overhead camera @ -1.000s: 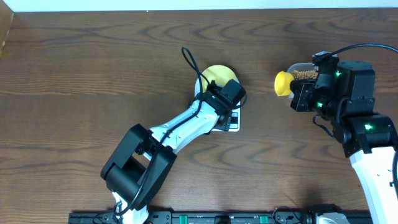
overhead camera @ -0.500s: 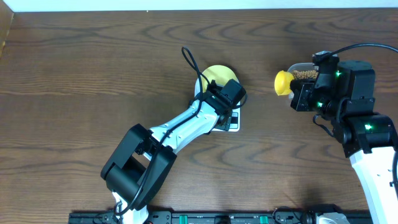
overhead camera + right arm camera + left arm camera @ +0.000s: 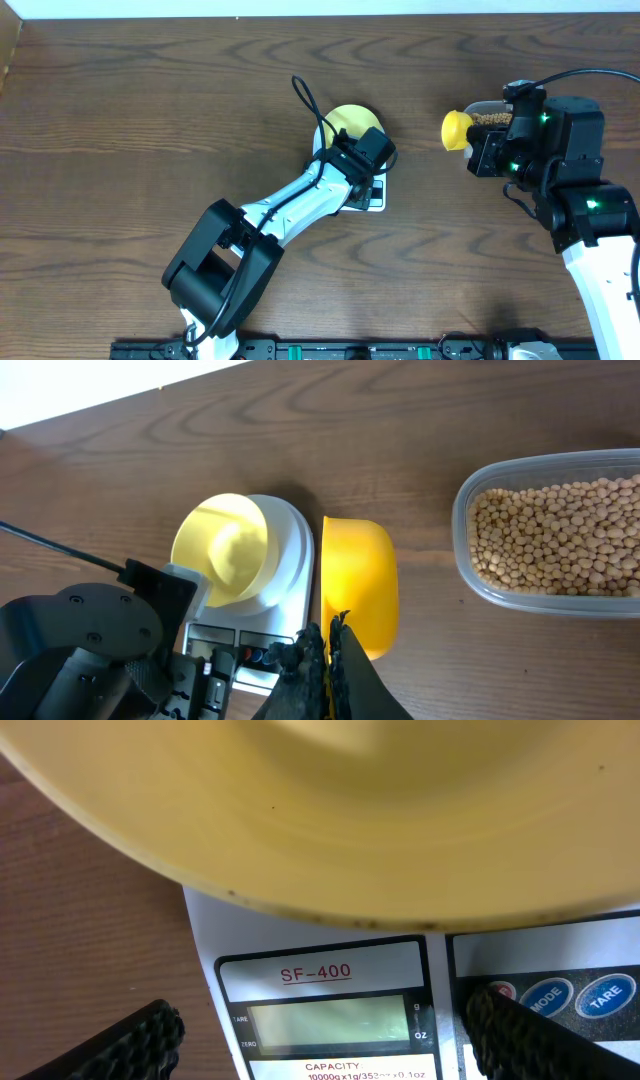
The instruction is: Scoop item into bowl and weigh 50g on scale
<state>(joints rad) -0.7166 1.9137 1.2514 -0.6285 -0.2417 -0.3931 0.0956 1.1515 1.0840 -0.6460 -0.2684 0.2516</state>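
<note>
Beans [image 3: 560, 540] lie in the clear tub [image 3: 463, 550], right of frame. We note the right gripper [image 3: 328, 650] pinched shut on the yellow scoop [image 3: 358, 585]; the left gripper [image 3: 325, 1030] gapes empty over the scale [image 3: 320, 975], bowl [image 3: 400, 810] aboard.

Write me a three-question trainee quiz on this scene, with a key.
1. True or false: the bowl stands on the scale.
2. What are the jaws of the right gripper shut on? A the bowl; B the yellow scoop; C nothing.
3. Short answer: where do the beans lie now?

Key: 1 true. 2 B. 3 in the clear tub; none shows in the bowl.
</note>
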